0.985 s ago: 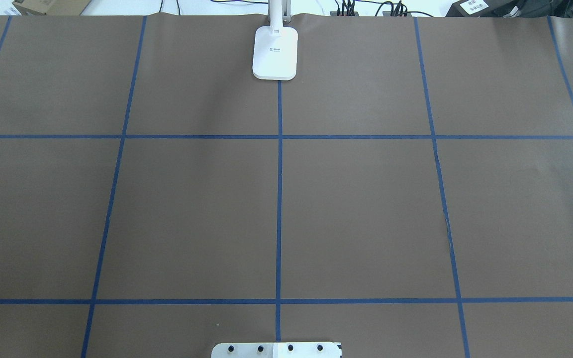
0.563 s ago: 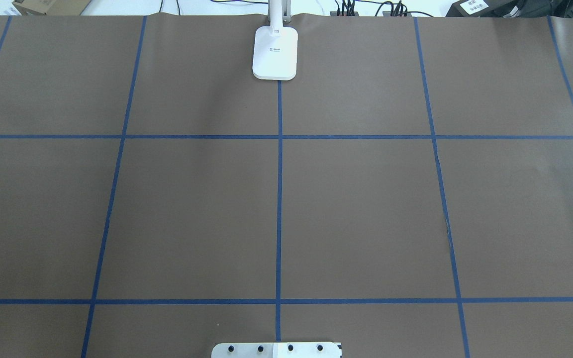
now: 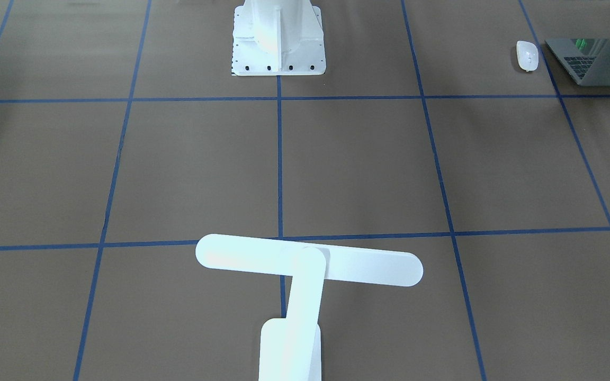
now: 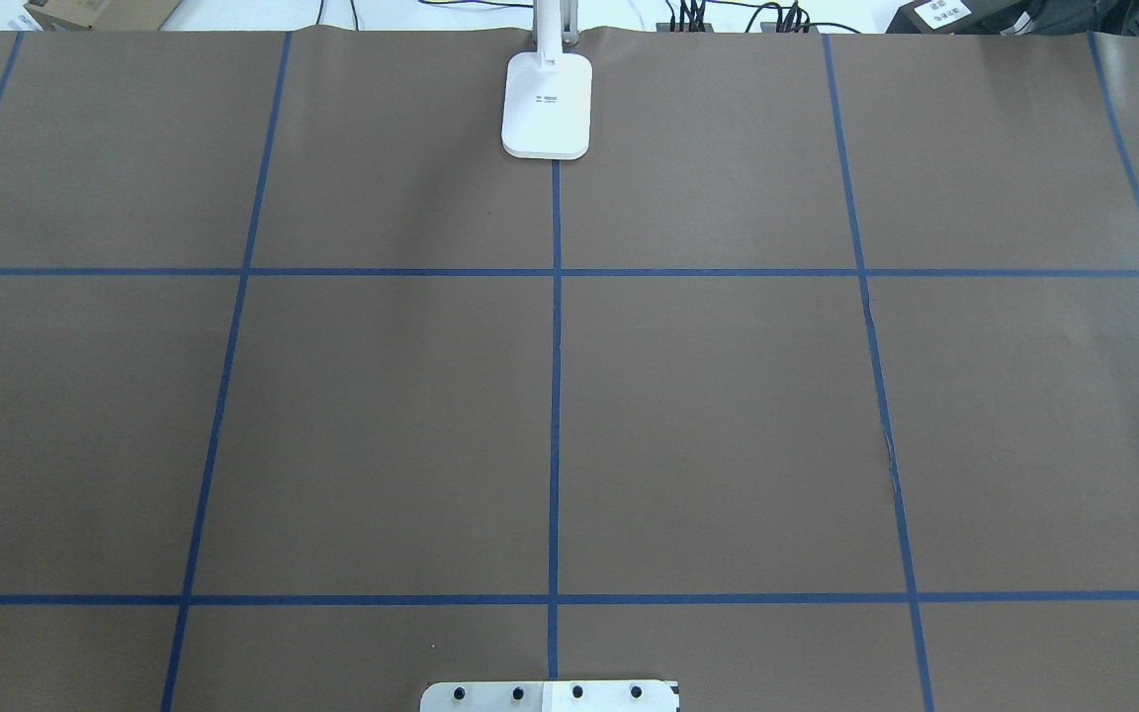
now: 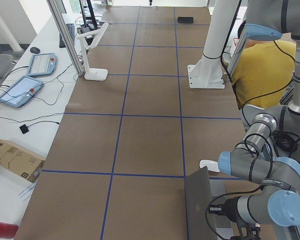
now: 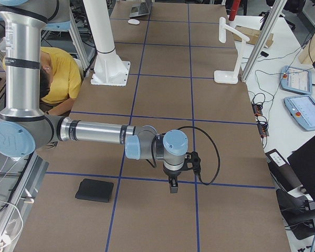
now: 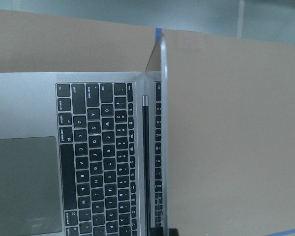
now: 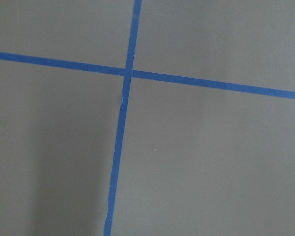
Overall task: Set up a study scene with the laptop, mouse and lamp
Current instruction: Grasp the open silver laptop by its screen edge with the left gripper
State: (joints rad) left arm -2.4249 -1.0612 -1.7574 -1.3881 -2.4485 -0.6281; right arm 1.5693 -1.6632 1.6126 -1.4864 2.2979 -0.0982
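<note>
The laptop (image 3: 596,58) stands open at the table's corner on my left side, its lid (image 5: 197,205) upright. The left wrist view shows its black keys (image 7: 103,157) and the lid's edge (image 7: 162,147) from close by. The white mouse (image 3: 527,55) lies beside it. The white T-shaped lamp (image 3: 309,262) stands at the far middle edge, and its foot shows in the overhead view (image 4: 547,104). My left arm (image 5: 260,170) hangs by the laptop; its gripper is closed on the lid. My right gripper (image 6: 171,186) points down over bare table; I cannot tell if it is open or shut.
A flat black pad (image 6: 94,190) lies on my right side near the right arm. The white pedestal (image 3: 278,37) stands at the near middle edge. A person in a yellow shirt (image 6: 58,73) sits behind it. Blue tape lines (image 4: 556,396) grid the brown table.
</note>
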